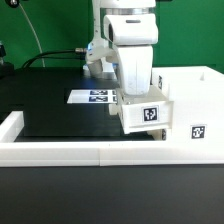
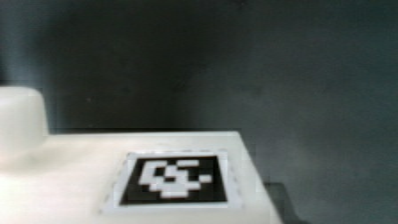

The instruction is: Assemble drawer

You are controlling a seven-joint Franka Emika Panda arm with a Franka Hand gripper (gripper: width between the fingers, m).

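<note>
A: What does the drawer part look like, and where is it?

B: A small white box (image 1: 141, 113) with a black-and-white square tag on its near face is held above the black tabletop (image 1: 55, 110), directly under the arm (image 1: 128, 45). Its far side on the exterior view's right touches, or nearly touches, a larger white block (image 1: 195, 105) that carries a tag of its own. In the wrist view the small box's front face is a pale flat surface with a tag printed on it, seen against the dark tabletop.

A: And the gripper?

B: The gripper (image 1: 133, 90) reaches down onto the top of the small box. Its fingers are closed on it. The box's rounded white knob (image 2: 18, 120) shows at the wrist view's edge, on the box's front face.

A: What else lies around the small box?

B: The marker board (image 1: 92, 96) lies flat on the tabletop just behind the box, partly hidden by the arm. A low white rail (image 1: 60, 152) runs in front of the box, edging the tabletop. Black cables (image 1: 55, 55) trail behind the arm
</note>
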